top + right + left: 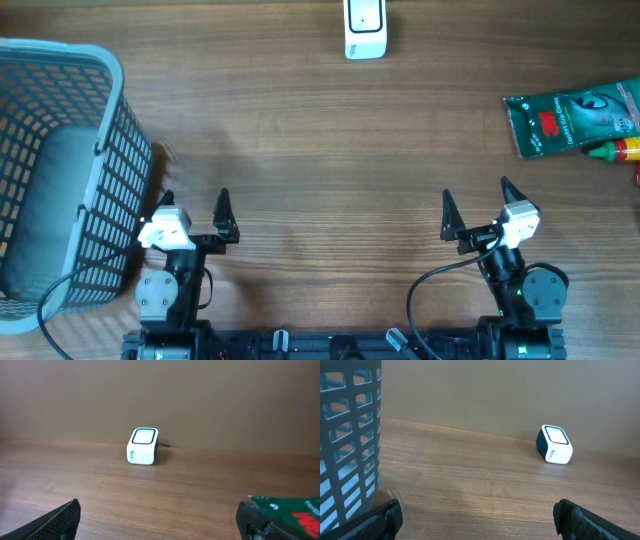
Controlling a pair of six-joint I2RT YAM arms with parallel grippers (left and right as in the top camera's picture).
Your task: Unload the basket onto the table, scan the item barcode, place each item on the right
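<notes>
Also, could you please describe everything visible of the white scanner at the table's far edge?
The scanner is a small white box with rounded corners, plastic by its look, with a darker rear shell. Its slanted upper face holds a pale window in a dark frame; small blue lettering runs along one side. It stands upright at the far edge of the table, apart from everything else.

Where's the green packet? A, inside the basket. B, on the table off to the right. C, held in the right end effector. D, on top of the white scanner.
B: the green packet lies on the table at the right edge, clear of the basket, the scanner and the open right end effector.
</notes>
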